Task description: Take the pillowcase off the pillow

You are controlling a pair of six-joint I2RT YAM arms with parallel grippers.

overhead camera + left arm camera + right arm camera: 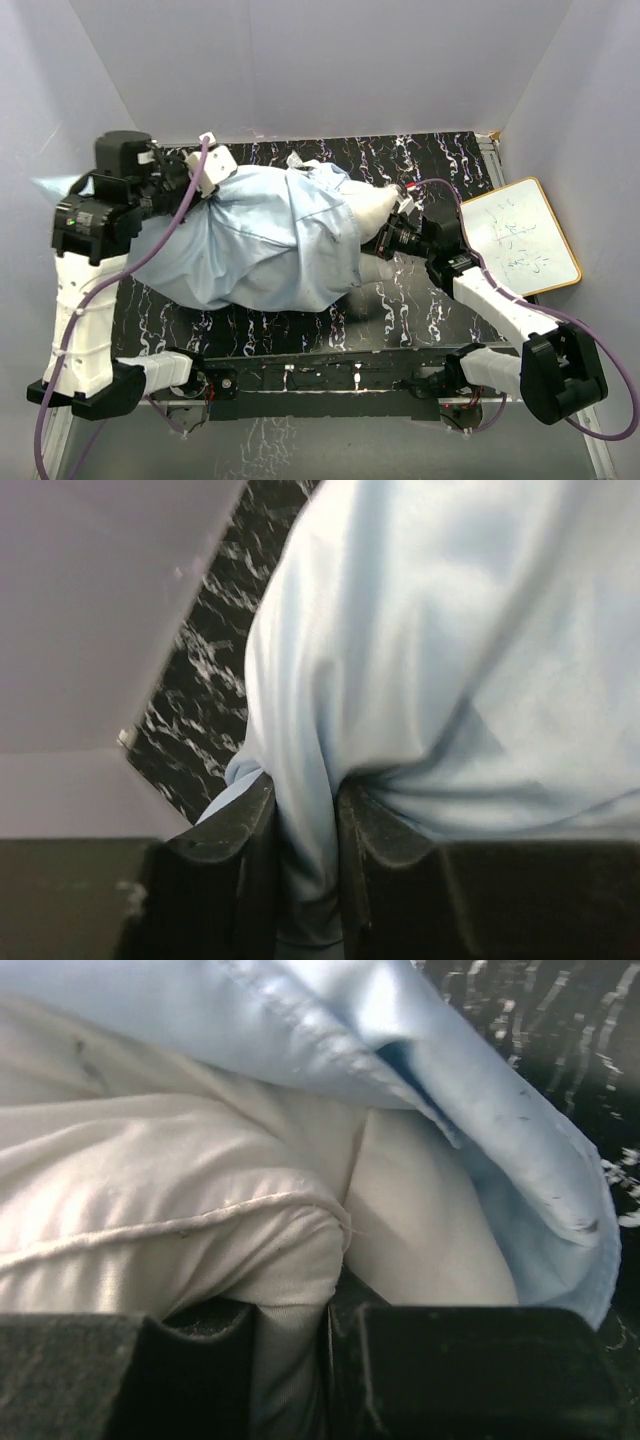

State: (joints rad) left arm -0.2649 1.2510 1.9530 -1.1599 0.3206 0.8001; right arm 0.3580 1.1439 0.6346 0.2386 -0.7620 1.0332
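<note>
The pale light-blue pillowcase (265, 240) covers most of the pillow in the middle of the black marbled table. The off-white pillow (378, 210) sticks out of its open right end. My left gripper (205, 172) is at the case's upper edge, in from its far left end, shut on a fold of the blue fabric (305, 880). My right gripper (395, 228) is at the exposed pillow end, shut on the cream pillow's corner seam (290, 1360). The pillowcase's hemmed opening (470, 1090) hangs above and right of that corner.
A small wood-framed whiteboard (520, 235) lies at the right, beside the right arm. Grey enclosure walls (300, 60) stand on three sides. A purple cable runs along each arm. The table's front rail (330, 370) lies between the arm bases.
</note>
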